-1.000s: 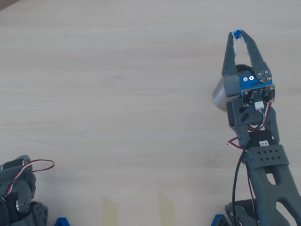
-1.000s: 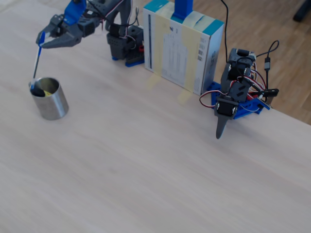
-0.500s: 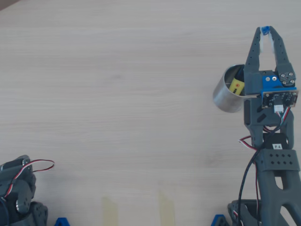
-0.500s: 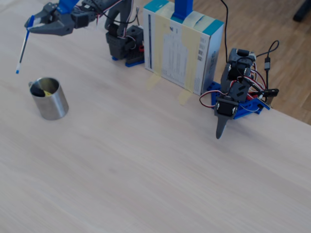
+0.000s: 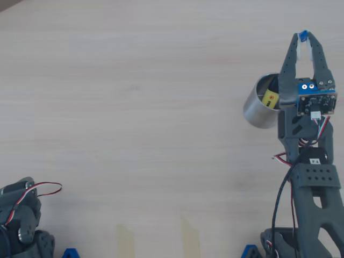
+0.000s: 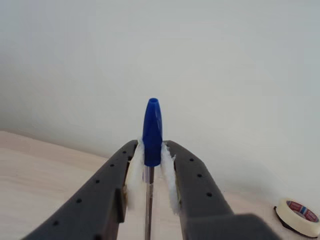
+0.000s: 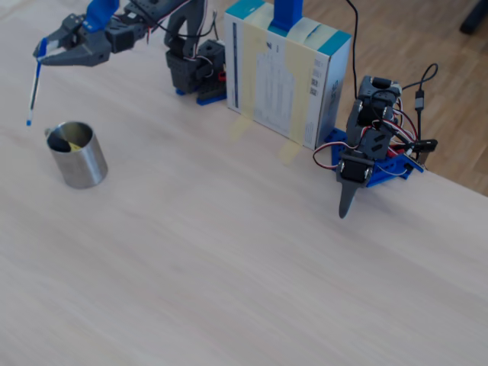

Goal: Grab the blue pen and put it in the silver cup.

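Observation:
My gripper [image 7: 40,52] is shut on the blue pen [image 7: 33,84], gripping it by the blue cap. The pen hangs upright in the air, cap up. In the fixed view its small blue lower end sits just left of and slightly above the rim of the silver cup [image 7: 76,155]. In the overhead view the gripper [image 5: 303,36] holds the pen's cap [image 5: 303,36] beyond and to the right of the cup [image 5: 257,110], which stands beside the arm. In the wrist view the white-padded fingers [image 6: 134,172] clamp the pen [image 6: 152,131].
A short yellow-and-black marker [image 5: 269,98] lies inside the cup. A white and teal box [image 7: 286,76] stands at the table's back. A second small arm [image 7: 370,152] rests to its right. A tape roll [image 6: 299,215] lies on the table.

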Action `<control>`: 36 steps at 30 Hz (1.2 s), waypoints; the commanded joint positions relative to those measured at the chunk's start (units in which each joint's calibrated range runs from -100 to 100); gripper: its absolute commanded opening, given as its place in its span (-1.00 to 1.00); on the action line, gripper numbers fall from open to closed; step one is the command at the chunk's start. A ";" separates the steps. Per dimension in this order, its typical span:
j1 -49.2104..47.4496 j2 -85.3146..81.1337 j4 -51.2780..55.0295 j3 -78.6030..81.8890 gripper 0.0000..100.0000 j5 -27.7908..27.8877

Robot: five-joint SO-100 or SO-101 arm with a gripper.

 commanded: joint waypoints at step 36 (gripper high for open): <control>-2.05 9.52 -5.92 -4.01 -0.96 0.22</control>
